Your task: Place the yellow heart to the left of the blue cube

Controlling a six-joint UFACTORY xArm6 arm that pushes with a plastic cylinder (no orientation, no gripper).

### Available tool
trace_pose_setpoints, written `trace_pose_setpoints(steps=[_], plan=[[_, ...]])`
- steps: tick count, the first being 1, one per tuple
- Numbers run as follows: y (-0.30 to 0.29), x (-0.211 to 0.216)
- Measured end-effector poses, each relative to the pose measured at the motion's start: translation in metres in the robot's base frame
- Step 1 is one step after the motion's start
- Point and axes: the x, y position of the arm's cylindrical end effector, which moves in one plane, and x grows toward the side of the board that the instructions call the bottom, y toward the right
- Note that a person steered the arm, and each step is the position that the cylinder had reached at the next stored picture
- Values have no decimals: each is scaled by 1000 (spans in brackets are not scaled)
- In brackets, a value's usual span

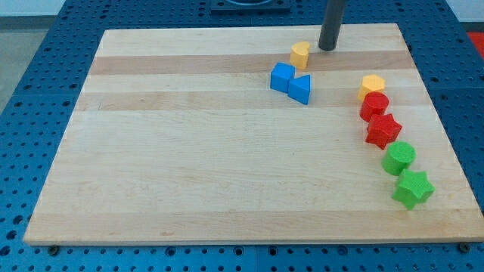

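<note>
The yellow heart (301,54) lies near the view's top, right of centre, on the wooden board (189,166). Just below it, slightly left, sits the blue cube (282,77), touching a second blue block (300,88) of wedge-like shape on its right. My tip (327,47) stands at the top of the board, a short way to the right of the yellow heart and slightly above it, with a small gap between them.
Along the view's right side runs a column of blocks: a yellow hexagon (372,85), a red cylinder (373,105), a red star (383,130), a green cylinder (398,158) and a green star (413,188). The board lies on a blue perforated table (30,91).
</note>
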Motion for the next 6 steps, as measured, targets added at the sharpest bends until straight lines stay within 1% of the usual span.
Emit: trace_pose_setpoints(steps=[1,4,6], plan=[[-5,11],[-65,11],[-92,11]])
